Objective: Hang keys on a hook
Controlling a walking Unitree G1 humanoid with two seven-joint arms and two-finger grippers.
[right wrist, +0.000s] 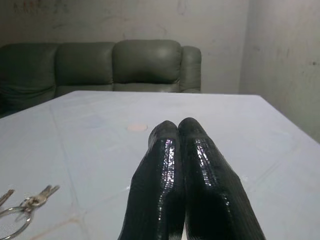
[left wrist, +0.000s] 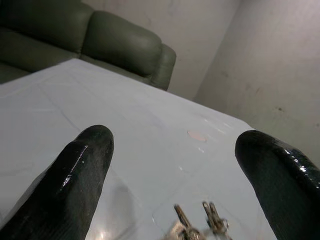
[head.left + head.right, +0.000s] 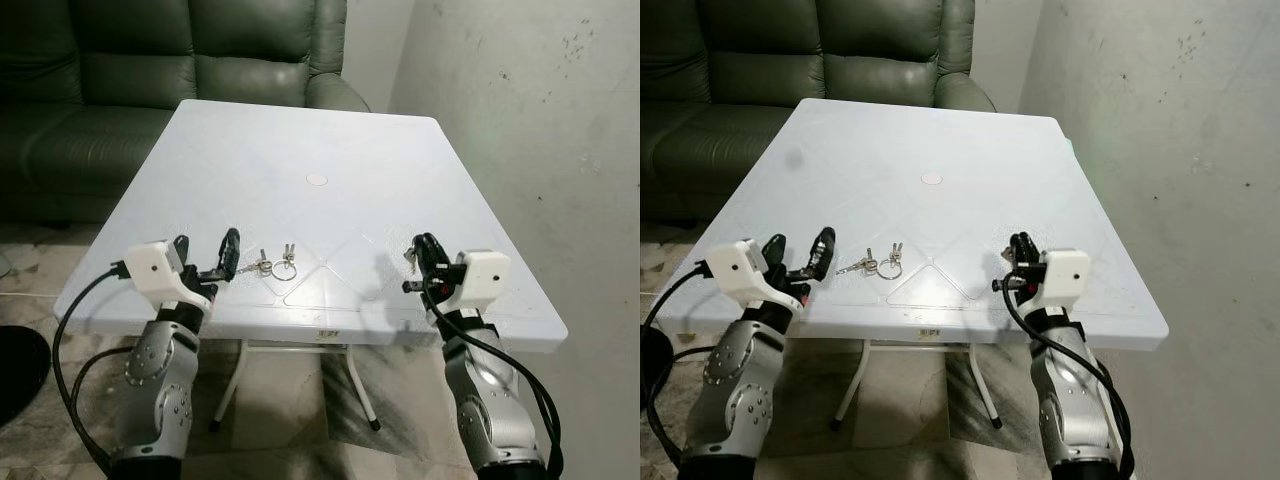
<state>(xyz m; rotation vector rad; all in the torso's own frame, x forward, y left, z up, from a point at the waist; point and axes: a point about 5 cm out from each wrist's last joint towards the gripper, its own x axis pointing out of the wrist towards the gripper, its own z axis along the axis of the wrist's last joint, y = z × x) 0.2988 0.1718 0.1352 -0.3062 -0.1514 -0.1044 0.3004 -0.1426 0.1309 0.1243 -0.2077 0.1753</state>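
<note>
While the head views look down on a pale square tabletop, the keys lie flat on it near the front edge, left of its middle, a ring with several keys fanned out from it. Just left of the keys, the left hand hovers over the front left part of the tabletop, its two black fingers spread apart and pointing toward them without touching. Well apart from the keys, the right hand sits over the front right part, near the front edge, its fingers pressed together. A small round mark sits at the middle of the tabletop, and a dark green sofa stands beyond the far edge beside a grey wall.

Seen from the left wrist, the spread fingers frame the tabletop, with the keys lying between and just ahead of them.

Seen from the right wrist, the two fingers lie closed against each other above the tabletop, and the keys rest off to one side, toward the front edge.
</note>
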